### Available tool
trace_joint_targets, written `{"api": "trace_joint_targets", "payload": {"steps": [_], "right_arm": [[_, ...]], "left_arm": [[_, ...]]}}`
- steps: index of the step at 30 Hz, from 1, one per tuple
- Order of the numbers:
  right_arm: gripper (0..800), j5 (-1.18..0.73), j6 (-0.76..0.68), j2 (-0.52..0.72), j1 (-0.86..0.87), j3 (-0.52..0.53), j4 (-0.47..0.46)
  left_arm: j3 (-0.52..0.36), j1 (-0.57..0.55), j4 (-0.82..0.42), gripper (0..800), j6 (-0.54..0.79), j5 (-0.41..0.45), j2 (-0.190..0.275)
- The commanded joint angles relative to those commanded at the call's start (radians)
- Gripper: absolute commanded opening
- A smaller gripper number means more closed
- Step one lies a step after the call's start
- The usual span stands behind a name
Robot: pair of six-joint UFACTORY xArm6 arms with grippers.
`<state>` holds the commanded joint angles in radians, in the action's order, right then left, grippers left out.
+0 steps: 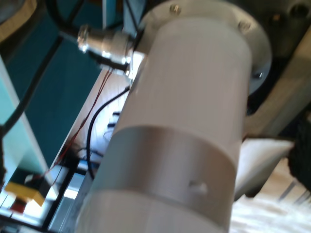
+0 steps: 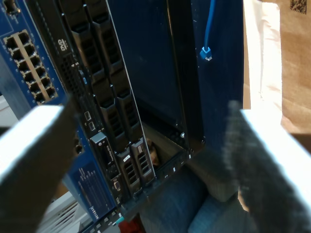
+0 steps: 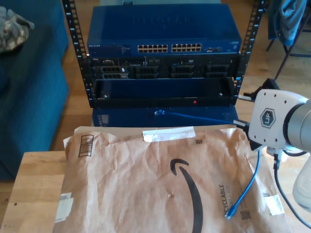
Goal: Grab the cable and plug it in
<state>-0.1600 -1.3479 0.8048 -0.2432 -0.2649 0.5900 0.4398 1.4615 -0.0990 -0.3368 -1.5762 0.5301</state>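
The bright-blue cable point(image 3: 251, 182) runs from a plug point(image 3: 158, 112) on the blue surface just below the rack, across to the exterior view's right. There it passes behind an arm's white joint point(image 3: 272, 119) and drops to a second plug point(image 3: 232, 213) on the brown paper. In the second wrist view my second gripper point(image 2: 150, 107) is open with nothing between its fingers point(image 2: 34, 160), and the cable's end point(image 2: 206, 53) lies well beyond them beside the rack. The first wrist view looks onto a white arm body point(image 1: 184, 121). I cannot tell how my first gripper's jaws stand.
A rack holds a blue switch point(image 3: 165, 36) with rows of ports point(image 2: 26, 68), a black server point(image 3: 165, 70) and a black shelf point(image 3: 160, 92). A brown paper mailer point(image 3: 146, 184) covers the wooden table point(image 3: 34, 194). A blue sofa point(image 3: 29, 97) stands at the exterior view's left.
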Motion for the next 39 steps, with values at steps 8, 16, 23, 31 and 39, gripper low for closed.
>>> {"api": "trace_joint_targets", "payload": {"steps": [8,16,23,31,39], "right_arm": [[547,-0.003,0.0,-0.021,-0.002,0.002,-0.006],[573,-0.002,0.0,-0.025,0.075,0.011,-0.032],[590,-0.002,-0.002,-0.032,0.087,0.008,-0.026],[591,0.0,-0.003,-0.095,0.063,0.0,-0.023],[604,0.003,-0.003,-0.163,0.058,-0.052,-0.023]], "left_arm": [[-0.11,0.048,-0.002,800,0.005,0.161,0.0],[-0.124,0.049,-0.006,800,0.025,0.175,0.006],[-0.183,0.051,-0.008,800,0.04,0.199,0.041],[-0.206,0.092,-0.008,800,0.075,0.25,0.052],[-0.226,0.12,-0.005,800,0.12,0.296,0.063]]}}
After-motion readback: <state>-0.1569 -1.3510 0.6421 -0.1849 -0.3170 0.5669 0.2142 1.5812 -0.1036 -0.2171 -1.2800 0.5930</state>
